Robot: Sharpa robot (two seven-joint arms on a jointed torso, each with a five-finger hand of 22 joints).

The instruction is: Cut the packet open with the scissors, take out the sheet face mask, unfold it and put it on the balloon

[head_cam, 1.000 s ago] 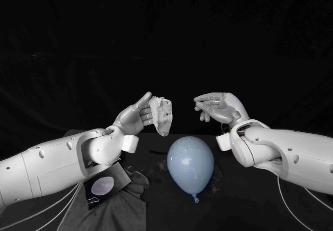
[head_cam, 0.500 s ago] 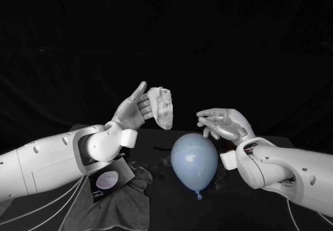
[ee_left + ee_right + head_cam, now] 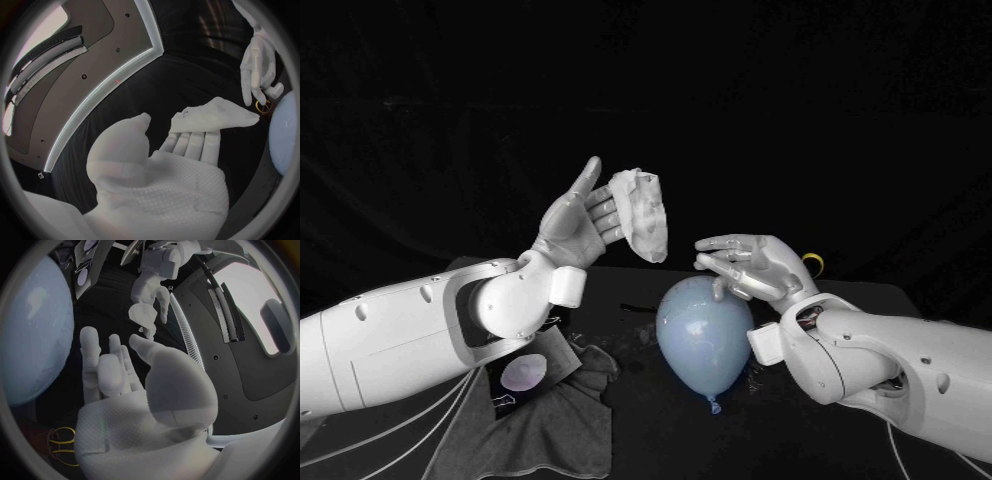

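A pale blue balloon [image 3: 704, 340] lies on the black table, knot toward me. My left hand [image 3: 578, 228] is raised above and to its left. A folded white sheet mask [image 3: 643, 218] hangs from its straightened fingers, with the thumb apart. In the left wrist view the mask [image 3: 212, 115] lies across the fingertips [image 3: 187, 145]. My right hand [image 3: 754, 265] hovers just over the balloon's far end, fingers loosely bent and holding nothing. The right wrist view shows the right hand [image 3: 125, 390] beside the balloon [image 3: 31, 340], with the left hand [image 3: 153, 287] and mask [image 3: 144, 315] beyond.
The cut packet [image 3: 519, 378] lies on a grey cloth [image 3: 553, 425] at the near left, under my left arm. The yellow scissors handle [image 3: 812, 263] peeks out behind my right hand. It also shows near the right wrist as scissors [image 3: 62, 442].
My right hand has moved at the same height to just above the balloon's far end. My left hand has lifted the mask slightly.
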